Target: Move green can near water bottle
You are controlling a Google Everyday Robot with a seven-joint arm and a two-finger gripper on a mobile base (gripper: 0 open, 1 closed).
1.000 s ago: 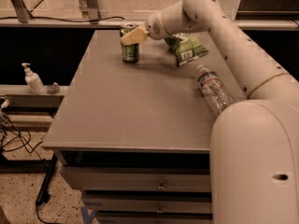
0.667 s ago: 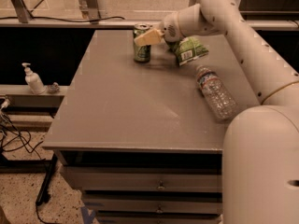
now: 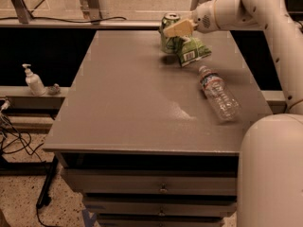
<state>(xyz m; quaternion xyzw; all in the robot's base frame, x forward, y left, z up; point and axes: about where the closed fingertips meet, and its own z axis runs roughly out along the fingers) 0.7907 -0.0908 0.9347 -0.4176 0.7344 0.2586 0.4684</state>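
Gripper (image 3: 170,30) at far edge of counter (image 3: 132,103), a bit right of middle, coming in from the right on a white arm (image 3: 236,11) that spans the far right corner. Jaws pinching green can (image 3: 166,41): one tan finger laid across the can's upper front, the other hidden behind it. Can upright, silver top showing, right by the far edge; cannot tell whether its base touches the counter or hangs just above it. Green and white chip bag (image 3: 191,52) just beside the can on its right and slightly nearer, looks to be touching or overlapping the can's lower right side. Water bottle (image 3: 220,94) on its side near the right edge, about halfway between far and near edges, white cap toward the far edge, clear base toward the near right corner, label band just below the cap. Bottle apart from the can, chip bag between the two, bottle cap near the bag's lower edge but not touching. Rest of counter top plain grey with a pale smudge near the middle. Drawers (image 3: 161,186) under the near edge. Off the left edge, lower down, a white pump bottle (image 3: 34,81) upright on a ledge (image 3: 28,96), with cables (image 3: 12,136) on the floor below. Large white robot body at the near right corner.
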